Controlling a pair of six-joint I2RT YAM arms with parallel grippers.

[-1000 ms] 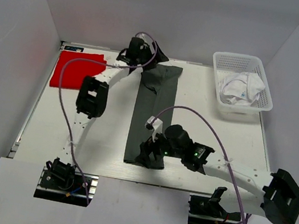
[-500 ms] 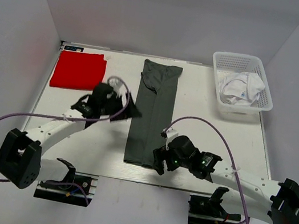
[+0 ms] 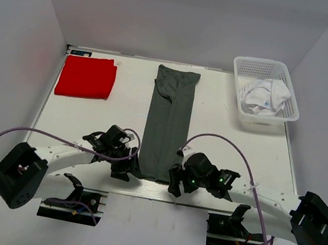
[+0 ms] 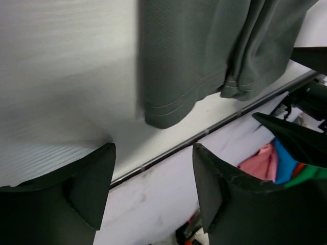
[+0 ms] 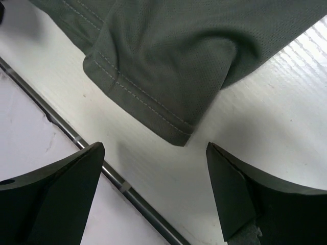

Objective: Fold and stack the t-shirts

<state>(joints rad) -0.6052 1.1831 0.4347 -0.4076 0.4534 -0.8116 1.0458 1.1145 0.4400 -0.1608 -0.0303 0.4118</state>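
**Item 1, dark grey-green t-shirt (image 3: 167, 123).** It lies flat at the centre of the table (image 3: 228, 153), folded lengthwise into a narrow strip that runs from the top of the frame toward the bottom. Its near hem (image 3: 155, 178) stops just short of the table's lower edge. I judge a crosswise fold to be due next, with the hem carried up toward the collar end.

**Item 2, left claw (image 3: 127, 168).** It sits at the strip's lower-left corner, fingers spread and empty. In my left wrist view the hem corner lies just beyond the gap between the fingers, clear of both.

**Item 3, right claw (image 3: 174, 181).** It mirrors the left at the lower-right corner, likewise released and holding nothing. In the right wrist view the cloth corner is centred ahead of the gap. I read the paired placement as set-up for pinching both corners together, so that the hem lifts evenly.

**Item 4, red t-shirt (image 3: 86, 76).** It is folded square at the upper left of the frame, well apart from the strip. It is probably the base of the stack.

**Item 5, white t-shirts (image 3: 263, 95).** They lie crumpled in the white mesh basket (image 3: 292, 113) at the upper right, not yet folded.
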